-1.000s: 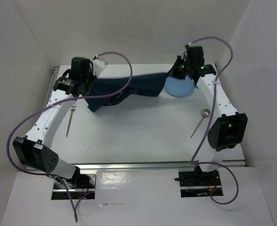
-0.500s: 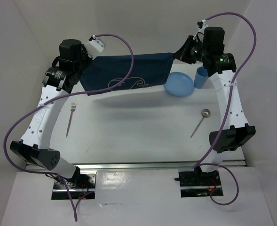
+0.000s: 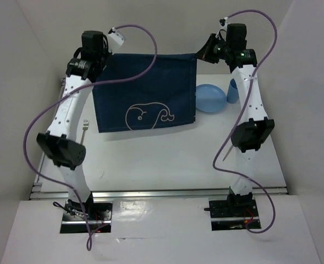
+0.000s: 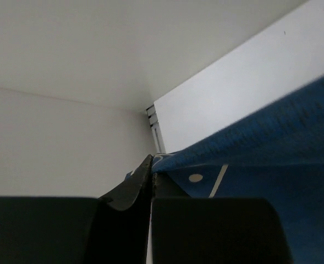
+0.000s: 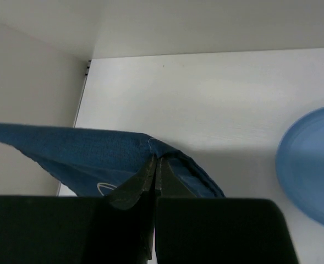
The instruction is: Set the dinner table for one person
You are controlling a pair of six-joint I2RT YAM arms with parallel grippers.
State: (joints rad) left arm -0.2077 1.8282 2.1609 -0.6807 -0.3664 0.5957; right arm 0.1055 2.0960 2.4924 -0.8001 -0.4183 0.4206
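Observation:
A navy placemat [image 3: 145, 91] with a white fish print hangs spread flat above the back of the white dinner table [image 3: 162, 159]. My left gripper [image 3: 100, 55] is shut on its top left corner and my right gripper [image 3: 201, 55] on its top right corner. In the left wrist view the left gripper [image 4: 152, 165] pinches the cloth's edge [image 4: 272, 165]. The right wrist view has the right gripper [image 5: 156, 160] pinching a fold of the cloth [image 5: 84, 146]. A light blue plate [image 3: 211, 98] lies just right of the placemat, also in the right wrist view [image 5: 310, 159].
A blue cup [image 3: 232, 92] stands right of the plate, partly hidden by the right arm. A fork [image 3: 85, 125] lies at the left, its handle behind the left arm. White walls enclose the table on three sides, and a metal rail [image 3: 162, 193] runs along the near edge.
Both grippers have risen and moved back with the placemat's corners. The cloth went from sagging between the grippers to hanging stretched and flat, its print facing the camera.

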